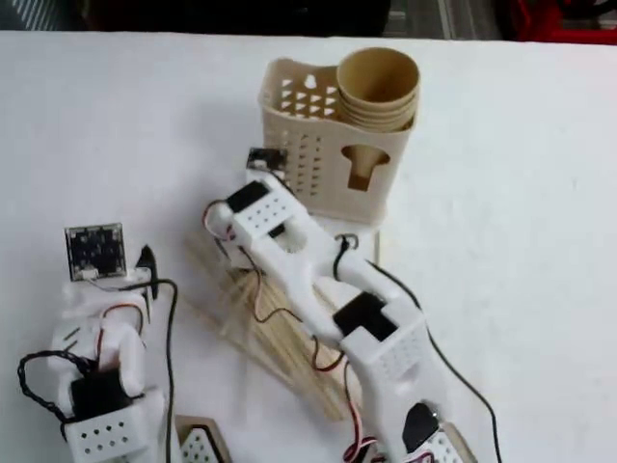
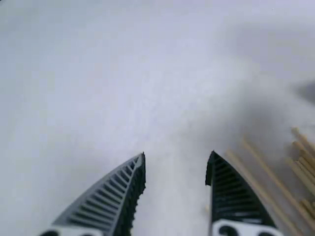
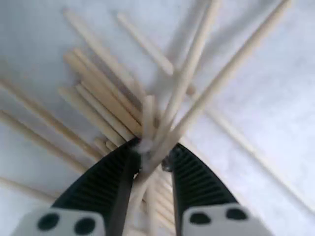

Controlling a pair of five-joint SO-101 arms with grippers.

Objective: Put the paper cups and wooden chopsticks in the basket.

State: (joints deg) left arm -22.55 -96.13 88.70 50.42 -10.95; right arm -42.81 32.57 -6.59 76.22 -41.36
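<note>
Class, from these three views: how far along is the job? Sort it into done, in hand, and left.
Done: the stack of tan paper cups stands in the cream perforated plastic basket. In hand: the right gripper pinches a few pale wooden chopsticks from the pile on the white table. Left: the rest of the pile; the left gripper is open over bare table.

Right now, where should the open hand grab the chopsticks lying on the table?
Near their middle, from straight above, with the left hand closing across the chopsticks. They lie flat, long and thin, so a sideways reach would probably just push them.
</note>
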